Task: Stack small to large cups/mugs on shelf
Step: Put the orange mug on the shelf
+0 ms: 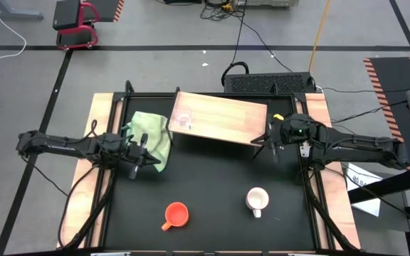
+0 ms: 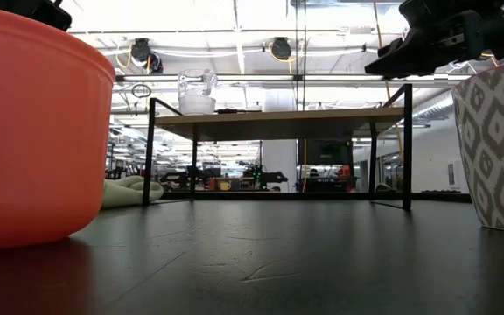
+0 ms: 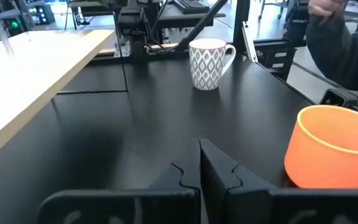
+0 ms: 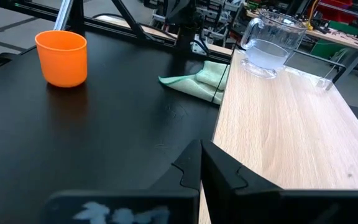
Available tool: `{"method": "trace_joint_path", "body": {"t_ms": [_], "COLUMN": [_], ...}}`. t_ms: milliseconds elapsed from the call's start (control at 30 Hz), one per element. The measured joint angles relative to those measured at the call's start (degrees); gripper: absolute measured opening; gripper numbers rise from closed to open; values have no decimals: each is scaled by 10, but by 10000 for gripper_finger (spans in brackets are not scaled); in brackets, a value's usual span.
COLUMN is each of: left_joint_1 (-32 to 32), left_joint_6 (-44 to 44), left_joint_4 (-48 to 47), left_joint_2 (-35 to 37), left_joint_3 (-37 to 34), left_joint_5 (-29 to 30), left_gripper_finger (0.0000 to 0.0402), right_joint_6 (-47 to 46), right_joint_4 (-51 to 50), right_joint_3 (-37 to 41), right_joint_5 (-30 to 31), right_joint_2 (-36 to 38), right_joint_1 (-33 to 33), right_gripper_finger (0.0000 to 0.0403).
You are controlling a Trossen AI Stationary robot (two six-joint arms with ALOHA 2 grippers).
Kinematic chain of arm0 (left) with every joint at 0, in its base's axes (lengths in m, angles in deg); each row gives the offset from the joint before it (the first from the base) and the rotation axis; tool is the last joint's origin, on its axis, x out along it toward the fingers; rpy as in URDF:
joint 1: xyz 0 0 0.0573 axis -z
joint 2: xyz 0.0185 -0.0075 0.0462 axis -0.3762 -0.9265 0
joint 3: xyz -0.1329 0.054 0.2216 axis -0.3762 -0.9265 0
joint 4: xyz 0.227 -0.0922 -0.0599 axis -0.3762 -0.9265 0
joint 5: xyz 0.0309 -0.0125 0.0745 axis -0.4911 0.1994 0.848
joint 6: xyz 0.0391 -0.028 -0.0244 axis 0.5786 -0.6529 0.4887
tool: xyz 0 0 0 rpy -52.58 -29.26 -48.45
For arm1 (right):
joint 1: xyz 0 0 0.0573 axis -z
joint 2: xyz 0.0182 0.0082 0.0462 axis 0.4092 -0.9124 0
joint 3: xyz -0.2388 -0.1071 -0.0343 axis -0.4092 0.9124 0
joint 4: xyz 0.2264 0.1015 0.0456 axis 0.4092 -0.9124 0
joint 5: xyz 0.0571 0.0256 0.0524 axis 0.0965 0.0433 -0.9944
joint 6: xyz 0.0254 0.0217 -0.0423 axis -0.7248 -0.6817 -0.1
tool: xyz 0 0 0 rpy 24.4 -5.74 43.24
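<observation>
Orange mug [image 1: 176, 214] and white mug [image 1: 257, 200] stand on the black table [image 1: 212, 178] in front of the shelf [image 1: 223, 117] — well apart, both upright. On the shelf's left end sits the glass cup [image 1: 183, 120], seemingly upright, with a green cloth [image 1: 150, 135] just left of the shelf. Left gripper [image 1: 139, 158] hovers by the cloth and right gripper [image 1: 265, 142] at the shelf's right end — both clenched on nothing.

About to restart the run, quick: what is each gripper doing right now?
Left gripper: shut, holding nothing, beside the green cloth.
Right gripper: shut, holding nothing, at the shelf edge.
</observation>
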Motion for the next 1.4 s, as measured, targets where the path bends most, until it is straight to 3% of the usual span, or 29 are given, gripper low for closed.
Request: {"method": "trace_joint_path", "body": {"t_ms": [500, 800, 1033, 1167, 1400], "left_joint_1": [0, 0, 0, 0, 0], "left_joint_6": [23, 37, 39, 38, 40], "left_joint_4": [25, 32, 46, 42, 42], "left_joint_2": [0, 0, 0, 0, 0], "left_joint_3": [-23, -23, -23, -23, -23], "left_joint_5": [-5, -10, -14, -20, -26], "left_gripper_finger": [0, 0, 0, 0, 0], "right_joint_6": [-30, -89, -116, -121, -139], "right_joint_4": [5, -47, -67, -70, 20], "right_joint_3": [0, 0, 0, 1, 73], "right_joint_5": [0, -12, -7, 40, 84], "right_joint_2": [8, 128, 172, 174, 174], "right_joint_1": [0, -6, -70, -123, -207], "right_gripper_finger": [0, 0, 0, 0, 0]}}
